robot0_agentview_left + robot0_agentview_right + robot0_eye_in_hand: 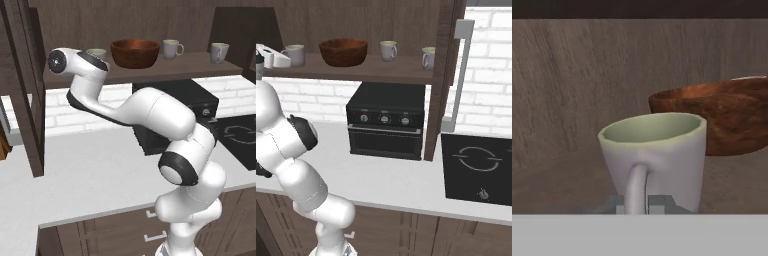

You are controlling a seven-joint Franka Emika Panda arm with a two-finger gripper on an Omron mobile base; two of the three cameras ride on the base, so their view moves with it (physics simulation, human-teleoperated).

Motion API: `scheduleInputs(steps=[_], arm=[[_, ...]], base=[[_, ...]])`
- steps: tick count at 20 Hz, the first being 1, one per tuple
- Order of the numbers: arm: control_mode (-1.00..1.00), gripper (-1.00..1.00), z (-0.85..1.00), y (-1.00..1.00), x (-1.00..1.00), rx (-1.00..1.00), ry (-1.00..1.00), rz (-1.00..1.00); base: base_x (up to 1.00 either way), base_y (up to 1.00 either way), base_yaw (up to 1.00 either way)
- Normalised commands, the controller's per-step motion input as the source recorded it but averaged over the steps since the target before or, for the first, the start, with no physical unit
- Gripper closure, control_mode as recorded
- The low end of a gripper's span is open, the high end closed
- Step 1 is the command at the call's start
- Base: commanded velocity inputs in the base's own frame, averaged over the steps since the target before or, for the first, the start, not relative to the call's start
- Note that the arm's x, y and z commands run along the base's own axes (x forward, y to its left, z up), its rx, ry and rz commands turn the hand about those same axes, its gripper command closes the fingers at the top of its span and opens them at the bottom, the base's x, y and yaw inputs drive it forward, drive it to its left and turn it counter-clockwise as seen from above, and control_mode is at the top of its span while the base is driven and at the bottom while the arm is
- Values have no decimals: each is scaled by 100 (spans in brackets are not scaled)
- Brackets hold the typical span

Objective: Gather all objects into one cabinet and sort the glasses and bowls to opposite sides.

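Observation:
In the hand view a pale mug (654, 150) with a greenish inside stands close in front of me, its loop handle toward the camera. My gripper (643, 204) is shut on that handle. The brown wooden bowl (732, 117) sits just right of the mug. From the base views this mug (294, 55) (96, 52) is at the left end of the cabinet shelf (381, 71), the bowl (343, 51) (135, 52) beside it. Two more mugs (388, 50) (428, 58) stand apart further right on the same shelf.
A black countertop oven (386, 120) stands under the shelf. A dark cooktop (476, 167) lies to the right in the white counter (381, 182). An open cabinet door with a long pale bar handle (462, 70) hangs at the shelf's right end.

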Motion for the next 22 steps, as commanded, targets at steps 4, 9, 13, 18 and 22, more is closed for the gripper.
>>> scheduleInputs(steps=[4,9,13,18,22], arm=[[-100,100,2,-4,-37,0,0,0],[-100,100,0,-2,-29,0,0,1],[-100,100,0,-15,-7,0,0,6],[-100,100,0,-43,0,0,0,5],[-100,100,0,-75,-29,0,0,2]], base=[[0,0,0],[0,0,0],[0,0,0],[0,0,0],[0,0,0]])
